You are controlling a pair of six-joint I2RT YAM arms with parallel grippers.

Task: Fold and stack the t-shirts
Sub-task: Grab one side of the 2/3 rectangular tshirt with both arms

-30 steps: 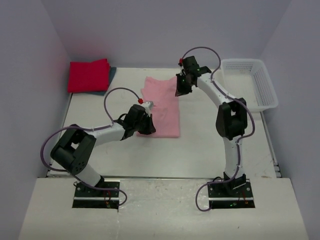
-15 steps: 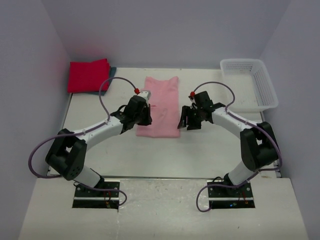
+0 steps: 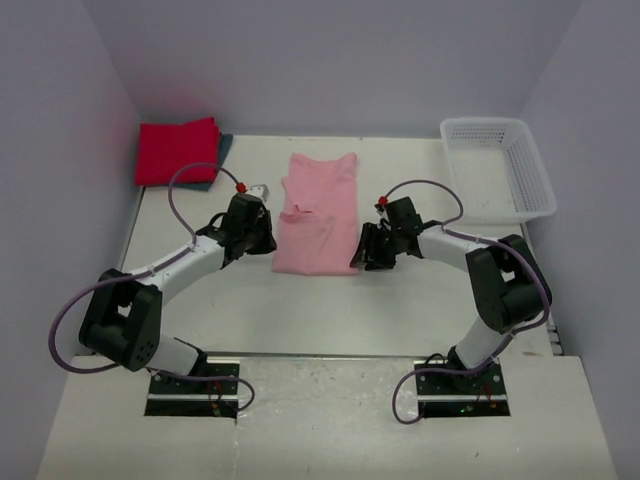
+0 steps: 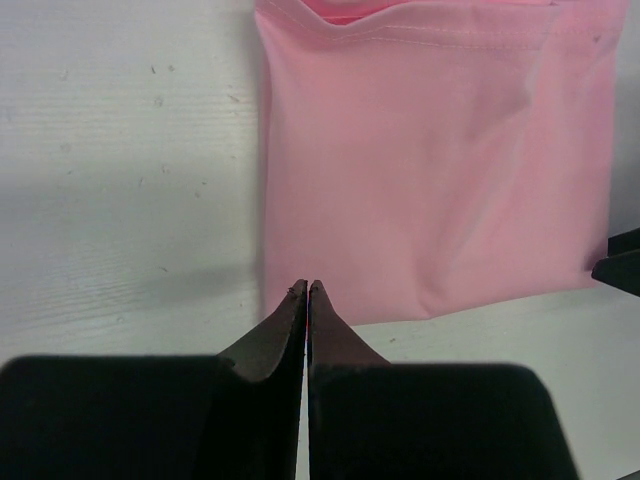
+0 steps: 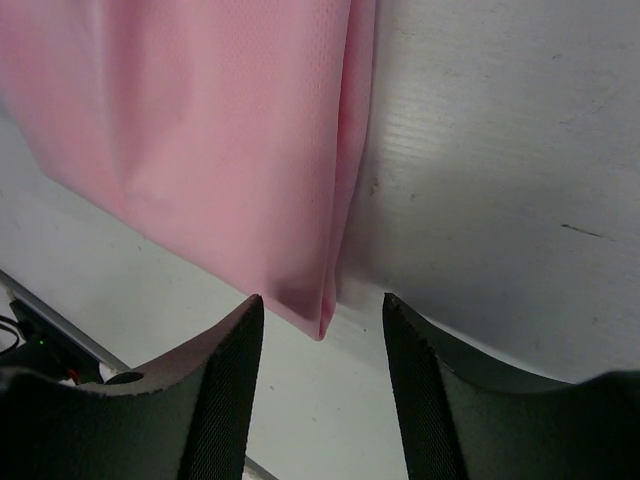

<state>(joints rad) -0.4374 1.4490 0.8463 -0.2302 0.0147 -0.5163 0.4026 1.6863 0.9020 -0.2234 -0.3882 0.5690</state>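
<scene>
We logged the pink t-shirt lying flat mid-counter, folded narrow. Left jaws: pressed together at its near left corner, seemingly empty. Right jaws: spread astride its near right corner, which we judged readied them to pinch the hem for folding.

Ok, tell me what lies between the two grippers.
The pink t-shirt lies flat between the left gripper and the right gripper, clearest in the top view.

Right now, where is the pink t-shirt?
Top view: the pink t-shirt lies mid-table between the left claw and right claw, whose fingers straddle its near right corner.
</scene>
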